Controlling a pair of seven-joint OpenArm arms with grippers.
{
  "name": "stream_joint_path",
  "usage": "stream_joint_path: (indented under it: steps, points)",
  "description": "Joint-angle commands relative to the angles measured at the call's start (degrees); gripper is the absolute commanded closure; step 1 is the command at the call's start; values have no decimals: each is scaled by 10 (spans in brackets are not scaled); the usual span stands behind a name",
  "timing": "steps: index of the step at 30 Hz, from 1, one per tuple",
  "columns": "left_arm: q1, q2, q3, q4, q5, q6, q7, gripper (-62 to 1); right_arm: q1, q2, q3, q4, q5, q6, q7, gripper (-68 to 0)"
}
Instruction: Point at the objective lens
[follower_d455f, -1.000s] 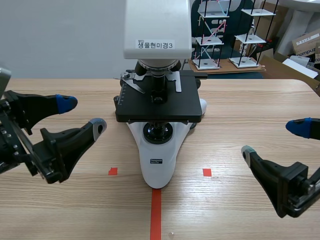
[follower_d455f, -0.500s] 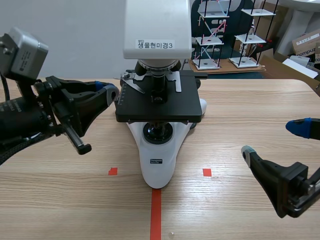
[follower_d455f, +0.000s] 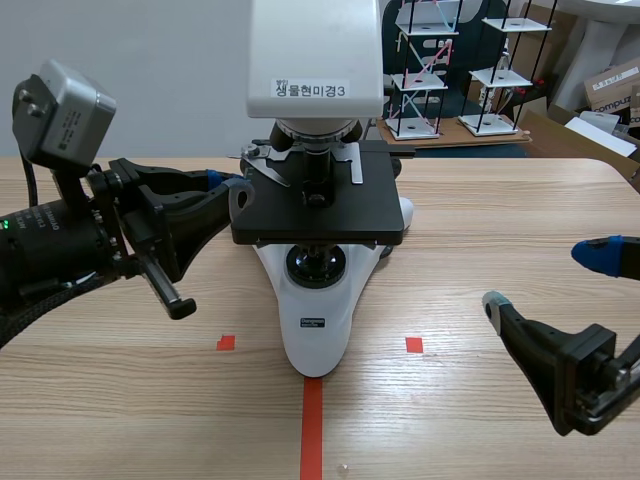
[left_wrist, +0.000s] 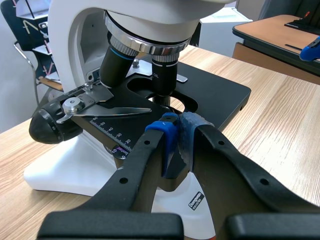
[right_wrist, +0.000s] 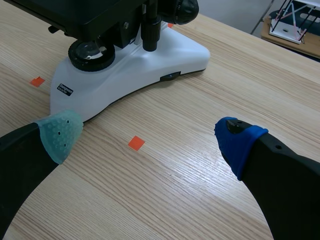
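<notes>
My left gripper (left_wrist: 176, 140) is closed tight with nothing in it. Its two pads are pressed together like one finger. Just ahead of the tips and a bit higher is the objective lens (left_wrist: 164, 75). It hangs over the black stage (left_wrist: 220, 95) of the microscope (left_wrist: 75, 30). I think the lens is hard but easy to scratch, so I only point and never grab or bump it. My right gripper (right_wrist: 150, 137) is wide open, off to the side, holding nothing.
</notes>
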Motion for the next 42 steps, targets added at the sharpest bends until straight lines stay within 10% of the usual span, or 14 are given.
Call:
stream_joint_path:
  steps: [1,42]
  points:
    - [-2,6,2,9,-5,-1,-8,-36,0,0,6,5,4,-3,8,-577]
    - [-2,14,2,9,-1,-1,-3,-36,0,0,6,5,4,-3,8,-577]
